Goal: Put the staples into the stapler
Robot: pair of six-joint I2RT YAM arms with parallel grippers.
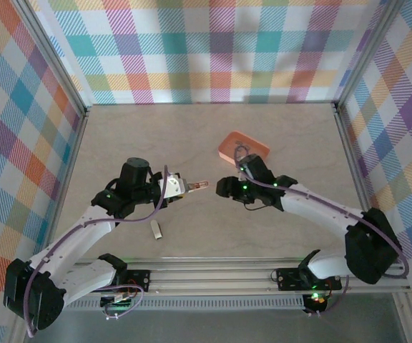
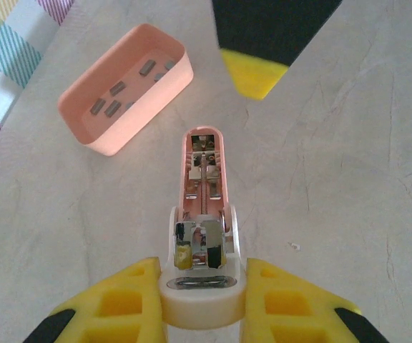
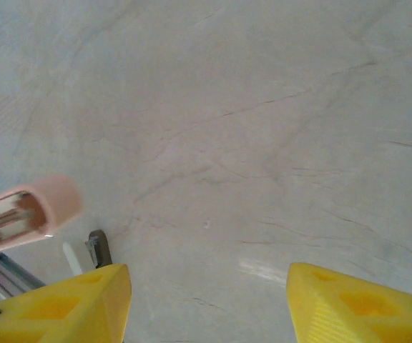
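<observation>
Tabletop (image 1: 299, 136): pale, marble-like. Left gripper (image 2: 202, 304) is clamped on the white rear end of the stapler (image 2: 204, 168) at mid-tabletop. The stapler is open (spring channel exposed), its nose toward the right gripper (image 3: 207, 304), whose fingers are spread with nothing between them. Salmon tray (image 2: 131, 136) sits toward the far edge, right of centre. Staples (image 2: 113, 107) lie loose inside it.
</observation>
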